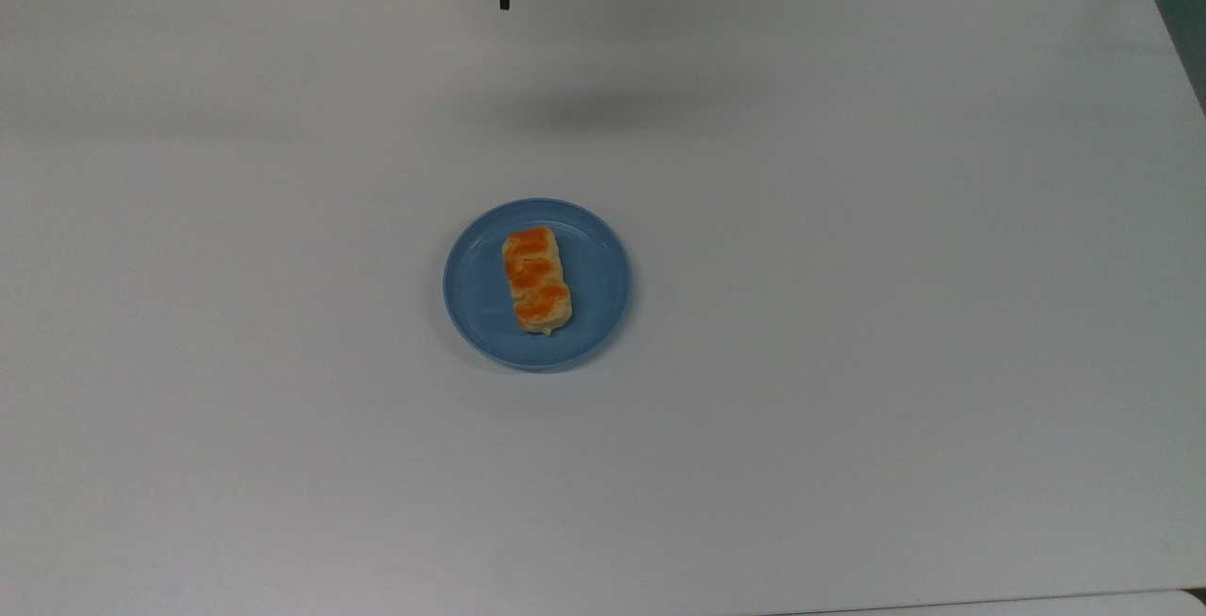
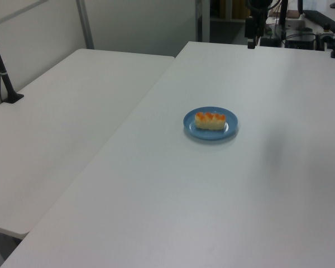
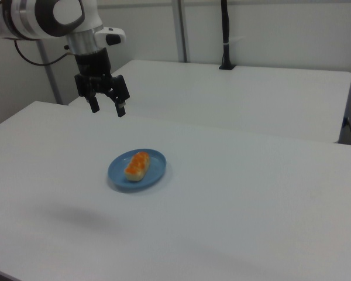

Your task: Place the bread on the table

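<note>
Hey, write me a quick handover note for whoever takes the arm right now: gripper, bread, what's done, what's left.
Gripper: open, empty, hanging in the air above the table's far edge at the top view's top, well away from the plate.
Bread: lying on the blue plate near the table's middle, untouched.
Done: nothing yet; no grasp made.
Left: bring the gripper to the bread, close on it, lift it off the plate, and set it down on bare table.

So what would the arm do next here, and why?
Probably carry the end effector over toward the bread and start lowering. Its fingers are open and empty, high above the table, while the bread lies on the blue plate, untouched. It has to be above the bread before it can grasp.
</note>
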`<state>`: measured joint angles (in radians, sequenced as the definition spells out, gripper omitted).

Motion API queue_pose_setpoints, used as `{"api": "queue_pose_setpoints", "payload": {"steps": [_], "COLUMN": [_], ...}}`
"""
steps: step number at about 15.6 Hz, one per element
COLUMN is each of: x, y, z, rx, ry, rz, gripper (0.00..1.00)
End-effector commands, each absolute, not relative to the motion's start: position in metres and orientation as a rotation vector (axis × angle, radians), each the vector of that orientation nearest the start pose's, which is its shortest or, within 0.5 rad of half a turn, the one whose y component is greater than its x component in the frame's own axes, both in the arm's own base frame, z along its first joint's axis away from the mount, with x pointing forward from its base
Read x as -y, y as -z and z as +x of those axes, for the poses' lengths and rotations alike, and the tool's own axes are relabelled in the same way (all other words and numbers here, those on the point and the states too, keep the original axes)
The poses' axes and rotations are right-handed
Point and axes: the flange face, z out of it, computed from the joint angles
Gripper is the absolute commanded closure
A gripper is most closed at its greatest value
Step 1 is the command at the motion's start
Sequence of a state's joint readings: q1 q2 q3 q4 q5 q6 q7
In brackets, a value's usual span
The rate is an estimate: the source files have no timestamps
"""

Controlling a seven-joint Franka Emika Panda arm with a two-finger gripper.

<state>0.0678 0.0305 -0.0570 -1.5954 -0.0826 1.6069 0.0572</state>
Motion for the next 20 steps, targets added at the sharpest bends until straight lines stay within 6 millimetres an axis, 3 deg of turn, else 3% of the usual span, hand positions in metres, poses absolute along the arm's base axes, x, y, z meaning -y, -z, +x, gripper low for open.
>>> {"api": "queue_pose_setpoints", "payload": {"steps": [1, 16, 20], "x": [0.001, -0.010, -0.016], "y": [-0.603, -0.579, -0.552], "z": [0.559, 0.586, 0.600], "rx": [-0.026, 0.127, 0.147], "ry": [-0.050, 0.033, -0.018], "rz": [-3.207, -3.182, -3.184], "gripper": [0.00, 0.00, 0.00]}}
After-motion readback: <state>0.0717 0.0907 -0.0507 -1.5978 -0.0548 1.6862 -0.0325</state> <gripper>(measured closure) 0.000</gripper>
